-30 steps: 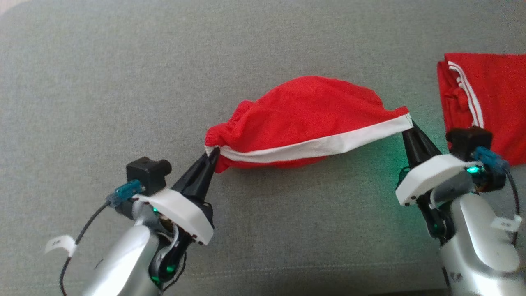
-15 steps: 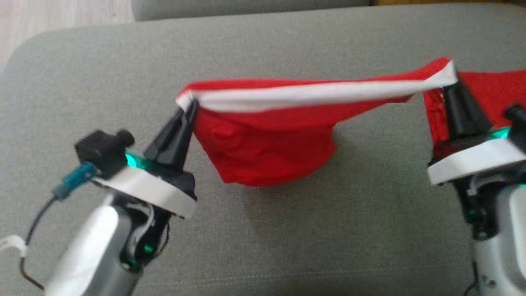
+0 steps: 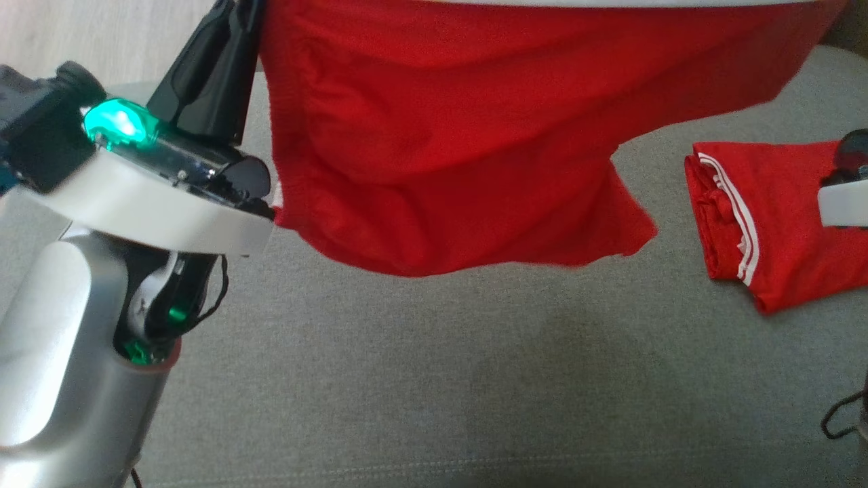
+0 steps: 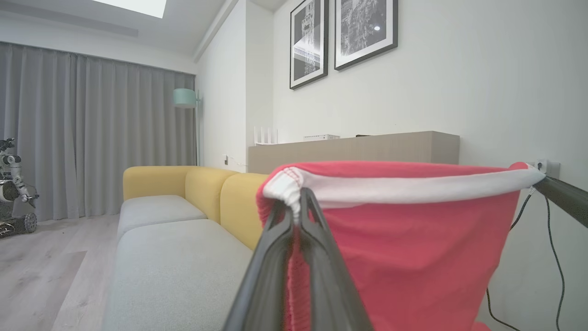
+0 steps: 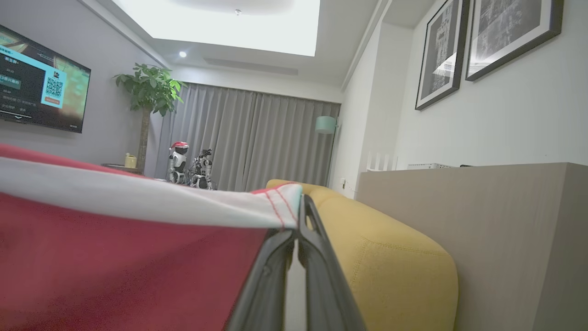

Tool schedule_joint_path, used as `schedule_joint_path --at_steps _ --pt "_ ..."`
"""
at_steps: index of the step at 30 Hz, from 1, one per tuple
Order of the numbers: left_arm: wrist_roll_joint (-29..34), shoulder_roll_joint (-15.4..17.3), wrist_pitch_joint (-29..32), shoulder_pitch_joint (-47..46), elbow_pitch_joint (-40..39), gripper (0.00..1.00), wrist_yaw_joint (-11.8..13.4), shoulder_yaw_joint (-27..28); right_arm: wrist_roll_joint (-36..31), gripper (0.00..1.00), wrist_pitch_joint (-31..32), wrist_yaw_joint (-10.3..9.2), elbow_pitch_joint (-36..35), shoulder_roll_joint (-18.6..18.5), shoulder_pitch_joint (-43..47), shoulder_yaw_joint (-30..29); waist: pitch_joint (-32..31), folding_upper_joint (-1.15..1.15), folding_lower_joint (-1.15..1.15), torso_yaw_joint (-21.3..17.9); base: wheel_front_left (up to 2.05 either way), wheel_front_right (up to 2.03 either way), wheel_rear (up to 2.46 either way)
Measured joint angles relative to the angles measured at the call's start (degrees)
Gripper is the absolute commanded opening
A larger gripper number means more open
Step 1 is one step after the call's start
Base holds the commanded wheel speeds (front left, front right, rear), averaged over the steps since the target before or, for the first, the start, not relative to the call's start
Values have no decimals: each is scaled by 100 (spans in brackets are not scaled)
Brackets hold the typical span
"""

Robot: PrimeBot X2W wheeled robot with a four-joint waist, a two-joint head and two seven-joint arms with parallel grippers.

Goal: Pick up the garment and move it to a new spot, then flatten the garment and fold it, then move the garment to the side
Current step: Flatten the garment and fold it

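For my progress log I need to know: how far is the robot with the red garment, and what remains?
Done: the garment is picked up and hangs clear above the grey cushion. In hand: the left fingers and right fingers, shut on the ends of its white band, hold it stretched. Left: laying it at a new spot, flattening, folding, moving it aside.

Shows a red garment (image 3: 441,135) with a white band (image 4: 404,188) running along its top edge. Hangs in the air, spread wide and pulled taut along that band. Pinched at one top corner by the left end effector (image 4: 301,195), at the other by the right end effector (image 5: 301,202). Droops below in loose folds, lower hem uneven, over the grey sofa seat (image 3: 407,379).
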Motion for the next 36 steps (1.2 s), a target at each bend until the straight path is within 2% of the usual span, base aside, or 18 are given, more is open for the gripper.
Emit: schedule_joint_path --at_steps 9,15,21,26,30,36 --pt "-204 -73 29 -114 221 0 -5 12 129 0 175 0 182 1 -203 8 126 0 0 -24 0 0 0" --pt "-265 -321 -224 -967 1106 0 -174 51 316 0 60 0 1039 -24 -948 181 458 0 0 14 0 0 0" --pt "-120 -666 -692 -2577 2874 0 -488 66 480 0 -415 0 2647 57 -2739 432 969 0 0 28 0 0 0" --pt "35 -922 -1251 -3704 4529 0 -716 78 501 0 -1151 0 4209 313 -4014 728 1354 0 1 17 0 0 0" --pt "-60 -1152 -1444 -4157 5704 0 -871 104 449 0 -1646 0 5434 485 -4484 1028 1575 0 0 -8 0 0 0" --pt "-244 -1459 -1519 -4051 7176 0 -964 35 455 0 -2013 0 7243 675 -4529 1489 1846 0 1 -29 0 0 0"
